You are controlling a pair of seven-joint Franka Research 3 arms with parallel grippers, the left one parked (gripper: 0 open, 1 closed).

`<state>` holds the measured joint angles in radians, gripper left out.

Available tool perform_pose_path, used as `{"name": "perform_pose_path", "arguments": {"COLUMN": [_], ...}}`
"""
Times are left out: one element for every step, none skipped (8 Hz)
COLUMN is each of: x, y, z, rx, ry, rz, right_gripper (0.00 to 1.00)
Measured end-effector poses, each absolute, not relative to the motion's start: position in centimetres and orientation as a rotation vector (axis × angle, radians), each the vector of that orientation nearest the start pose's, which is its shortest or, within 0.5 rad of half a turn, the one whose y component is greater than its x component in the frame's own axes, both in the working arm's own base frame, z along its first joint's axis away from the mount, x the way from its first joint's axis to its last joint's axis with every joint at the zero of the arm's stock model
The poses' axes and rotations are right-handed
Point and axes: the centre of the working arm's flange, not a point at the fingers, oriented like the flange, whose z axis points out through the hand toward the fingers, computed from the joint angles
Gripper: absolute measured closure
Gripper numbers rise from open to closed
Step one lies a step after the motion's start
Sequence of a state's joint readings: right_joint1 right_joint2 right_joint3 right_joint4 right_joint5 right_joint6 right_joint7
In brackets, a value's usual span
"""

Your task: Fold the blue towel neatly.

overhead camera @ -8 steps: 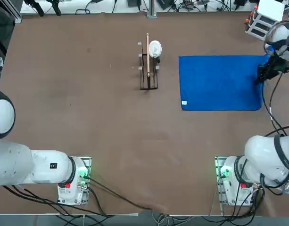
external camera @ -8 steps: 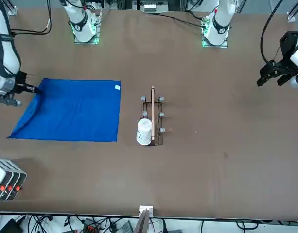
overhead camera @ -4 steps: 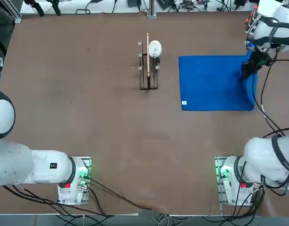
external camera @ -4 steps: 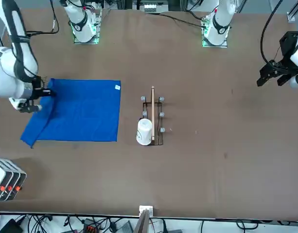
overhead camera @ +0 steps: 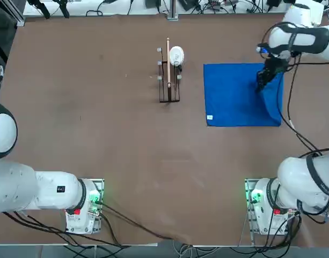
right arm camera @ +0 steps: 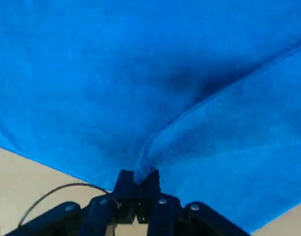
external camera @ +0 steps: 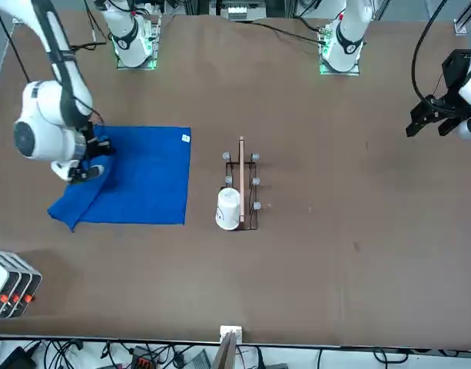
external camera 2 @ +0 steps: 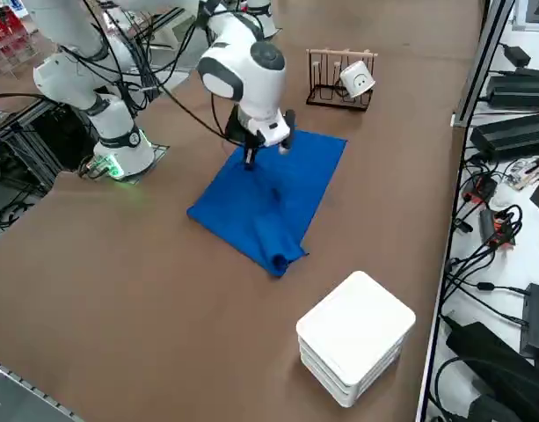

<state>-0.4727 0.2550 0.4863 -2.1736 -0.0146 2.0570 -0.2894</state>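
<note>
Blue towel (overhead camera: 236,97): thin, soft terry-type cloth, bright royal blue, roughly rect.; lies on brown matte surface (overhead camera: 100,134) in robot's right half, just beside a wire rack (overhead camera: 168,75); small white tag (overhead camera: 209,117) at near corner on rack side; outer edge lifted & doubled over the flat part, making a rounded, puckered fold w/ a loose bunched corner (external camera 2: 278,259) in right side view. Right claw (right arm camera: 136,183) clenched on towel's edge, black fingers pinched together w/ cloth ridge rising from between them in wrist view; claw points down over towel's far part, white arm arching in from the far right of the surface. White mug (overhead camera: 176,55) tipped on rack; white boxy unit (external camera 2: 355,336) w/ rounded corners sits near towel's outer end.
</note>
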Motion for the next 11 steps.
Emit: {"name": "perform_pose_path", "arguments": {"x": [51.6, 51.2, 50.8, 50.4, 50.1, 49.8, 49.4, 49.1, 48.6, 48.0, 47.4], "y": [3.1, 5.0, 6.5, 8.2, 9.8, 11.4, 13.2, 14.8, 16.6, 18.5, 20.3], "z": [26.4, 26.1, 25.6, 25.2, 25.1, 25.0, 24.9, 24.9, 24.9, 24.7, 24.5], "rx": [-2.900, -2.889, -2.876, -2.866, -2.859, -2.853, -2.848, -2.843, -2.835, -2.834, -2.839], "ry": [-0.533, -0.586, -0.630, -0.677, -0.722, -0.770, -0.815, -0.859, -0.905, -0.933, -0.946], "rz": [0.489, 0.506, 0.525, 0.539, 0.540, 0.533, 0.527, 0.519, 0.511, 0.506, 0.497], "right_gripper": [0.97, 0.97, 0.97, 0.97, 0.97, 0.97, 0.97, 0.97, 0.97, 0.97, 0.97]}}
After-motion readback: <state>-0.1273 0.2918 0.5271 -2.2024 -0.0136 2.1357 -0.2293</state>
